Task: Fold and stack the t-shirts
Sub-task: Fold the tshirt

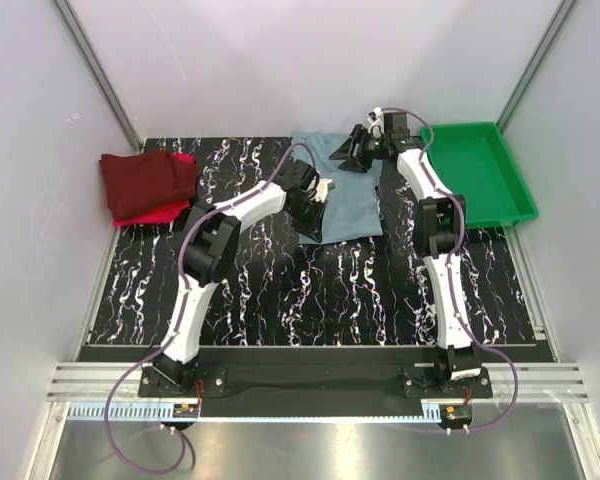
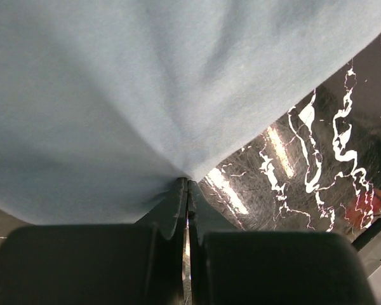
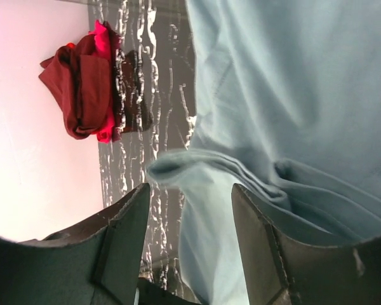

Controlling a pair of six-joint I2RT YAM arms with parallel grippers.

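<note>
The grey-blue t-shirt lies partly folded at the back middle of the table. My left gripper is shut on the shirt's front edge, and in its wrist view the cloth bunches right at the pinched fingertips. At the shirt's far end my right gripper stands open. In the right wrist view a rolled fold of the shirt lies between the spread fingers of the right gripper, which do not press on it. The maroon t-shirt sits on the red one at the far left.
A green plastic tray stands at the back right, close to the right arm. The black marbled mat covers the table. Grey walls close in the left, right and far sides.
</note>
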